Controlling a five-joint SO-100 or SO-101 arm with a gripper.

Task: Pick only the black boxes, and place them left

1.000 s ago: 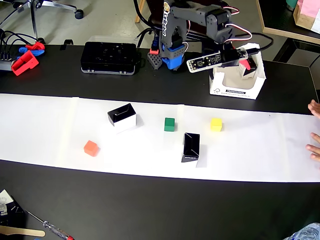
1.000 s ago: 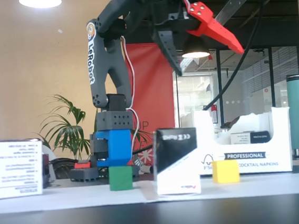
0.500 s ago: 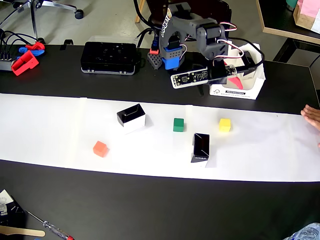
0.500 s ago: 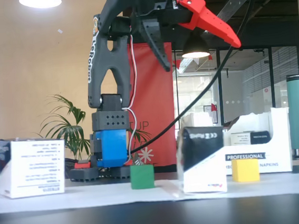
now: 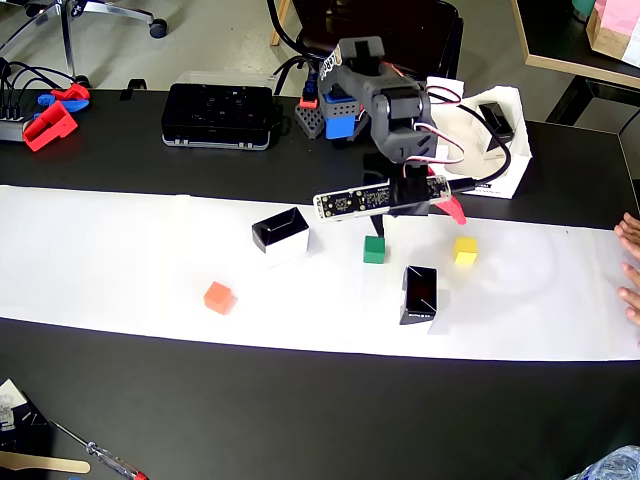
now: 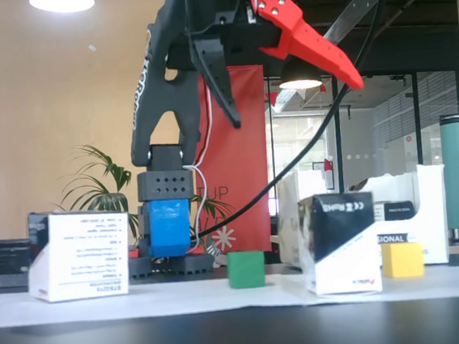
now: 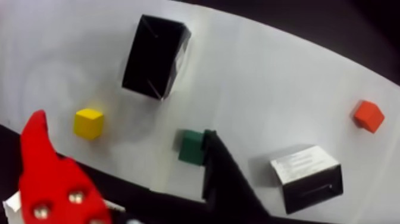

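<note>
On the white paper strip (image 5: 120, 270) that crosses the dark table (image 5: 300, 410), overhead view: two black boxes. One box (image 5: 281, 232) lies left of centre, its white side facing the camera; the other box (image 5: 419, 294) stands right of centre, near the strip's front edge. Between them sits a green cube (image 5: 374, 249); a yellow cube (image 5: 465, 249) lies further right, and an orange-red cube (image 5: 219, 297) lies toward the left.

The gripper (image 5: 415, 222) hangs above the strip with its jaws spread wide and nothing between them. The fixed view shows the red finger (image 6: 308, 41) and the black finger (image 6: 219, 83) raised well above every object on the paper.

In the wrist view the red finger (image 7: 50, 179) enters at lower left and the black finger (image 7: 223, 176) at lower centre. The green cube (image 7: 191, 146) lies just beside the black finger's tip. One black box (image 7: 156, 56) lies beyond the fingertips, roughly opposite the gap between them; the second black box (image 7: 306, 177) lies outside the black finger, to its right in this view. Neither box touches a finger.

At the right edge of the overhead view, a person's hand (image 5: 630, 270) rests on the strip.
</note>
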